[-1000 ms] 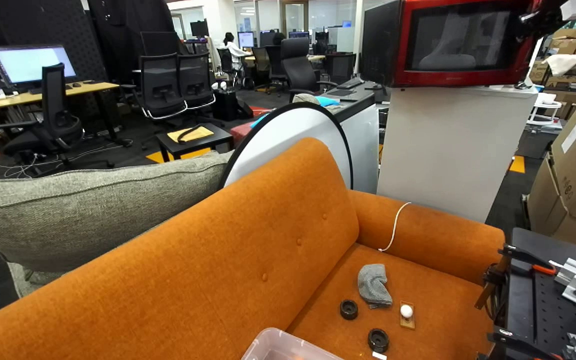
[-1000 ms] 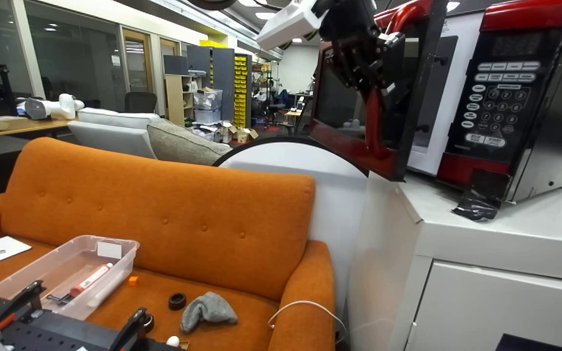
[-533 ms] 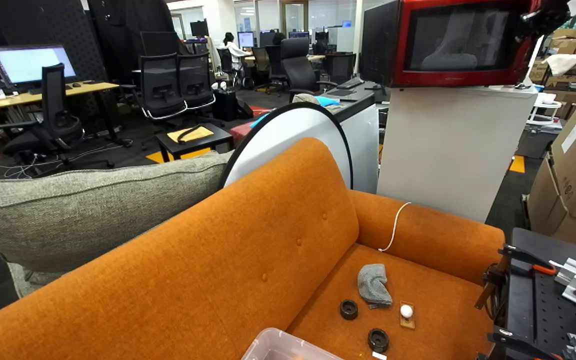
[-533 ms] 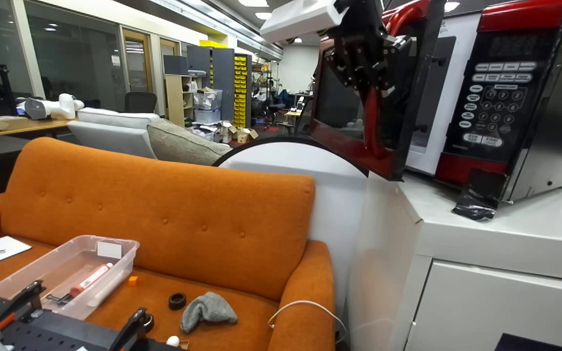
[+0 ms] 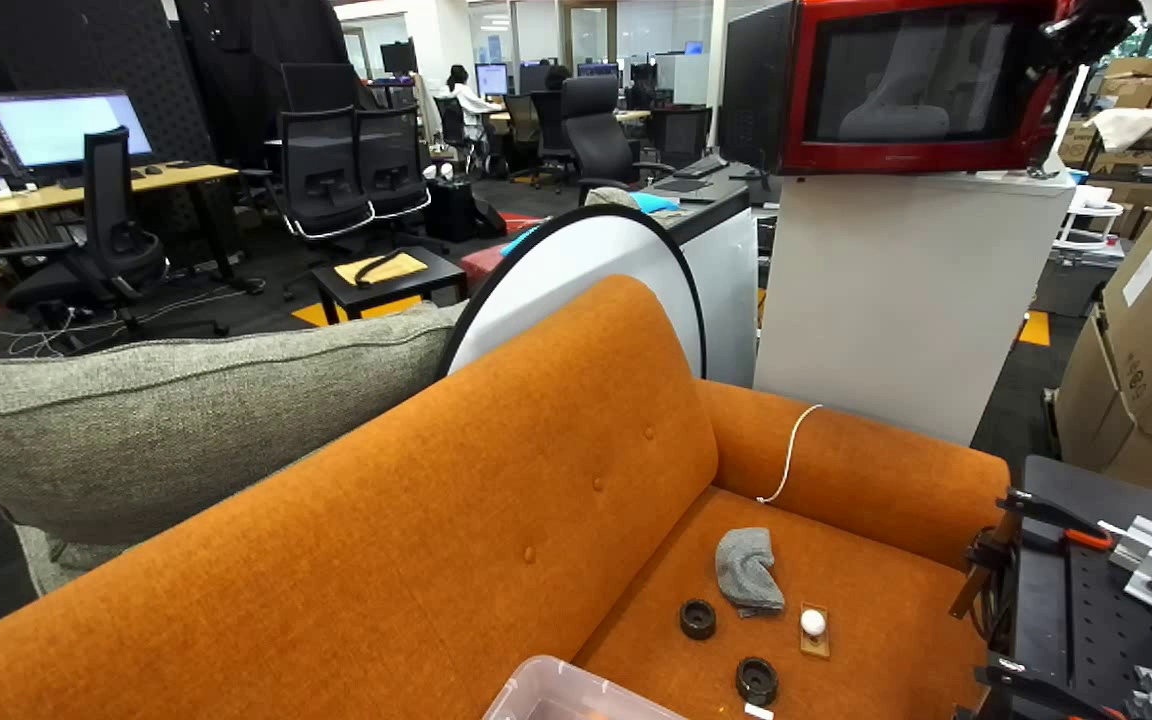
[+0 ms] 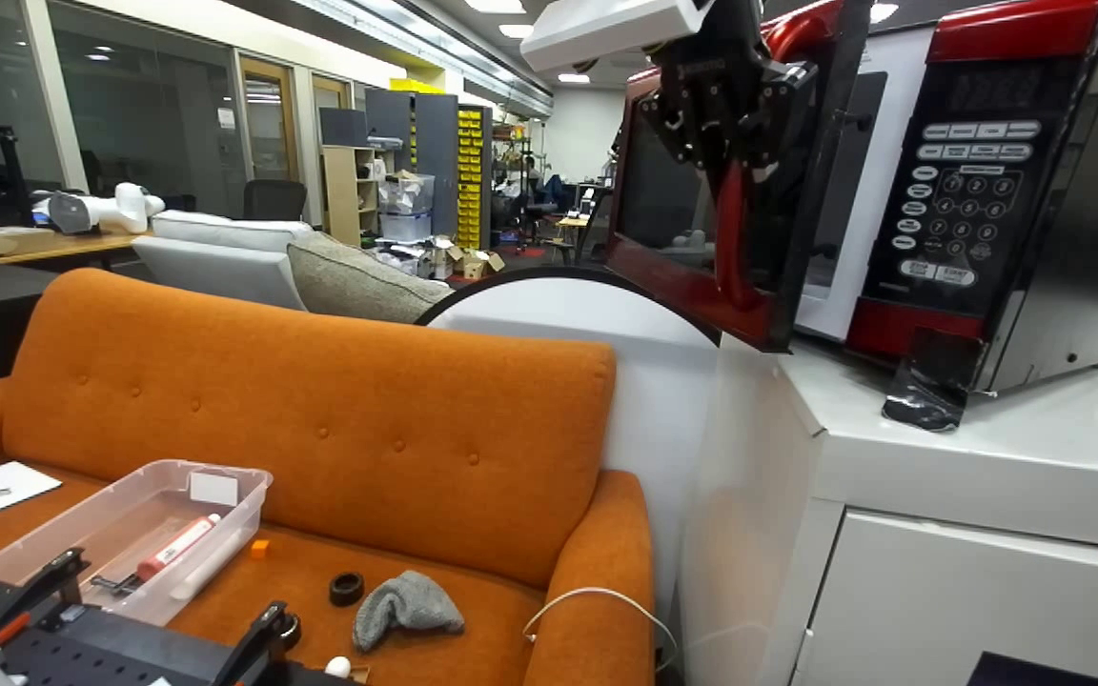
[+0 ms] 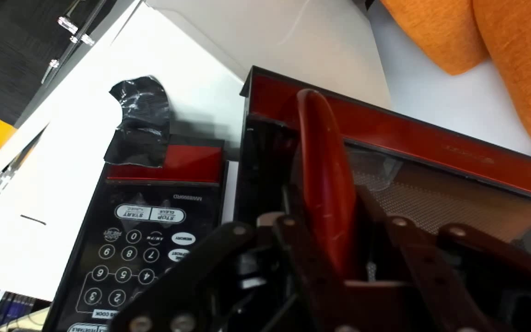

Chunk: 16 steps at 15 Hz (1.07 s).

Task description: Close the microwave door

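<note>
Here the microwave (image 6: 1068, 229) stands on top of a white cabinet (image 6: 968, 591), and the microwave door (image 5: 906, 85) is swung partway out from the microwave's front; in an exterior view a white strip of inner frame (image 6: 878, 191) shows between the door and the microwave's control panel (image 7: 141, 258). In front of the microwave, the gripper (image 7: 326, 198) holds the door's red handle (image 7: 323, 152), its dark fingers (image 7: 424, 263) set narrowly along either side of it. A white part of the arm (image 6: 606, 33) shows above the gripper, near the top of the microwave door. At the microwave's lower front corner, below the control panel, a crumpled strip of black tape (image 7: 143, 110) runs down onto the cabinet top. Lower than the microwave, in both exterior views, an orange sofa (image 6: 339, 381) sits beside the cabinet, and a round white panel with a black rim (image 5: 576, 270) stands behind the sofa's end nearest the microwave. On the sofa seat, well below the microwave, lies a grey cloth (image 6: 406, 610); farther from the microwave is a clear plastic bin (image 6: 242, 519).
</note>
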{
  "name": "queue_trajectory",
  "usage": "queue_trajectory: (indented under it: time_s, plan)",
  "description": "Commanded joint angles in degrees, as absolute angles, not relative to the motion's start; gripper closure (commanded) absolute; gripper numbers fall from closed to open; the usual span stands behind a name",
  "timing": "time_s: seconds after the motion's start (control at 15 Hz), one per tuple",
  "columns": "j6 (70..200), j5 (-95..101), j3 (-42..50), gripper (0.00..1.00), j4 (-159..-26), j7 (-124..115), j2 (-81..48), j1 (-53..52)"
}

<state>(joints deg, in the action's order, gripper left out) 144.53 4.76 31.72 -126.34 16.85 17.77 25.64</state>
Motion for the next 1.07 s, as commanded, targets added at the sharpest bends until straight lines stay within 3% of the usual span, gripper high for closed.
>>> queue_trajectory:
  time_s: [0.0, 1.0]
  plan:
    - [145.1, 4.2, 32.4, 0.92, -123.6, 18.2, 15.2, 25.0]
    - [144.9, -1.6, 33.8, 0.92, -118.3, 21.8, 9.4, 24.0]
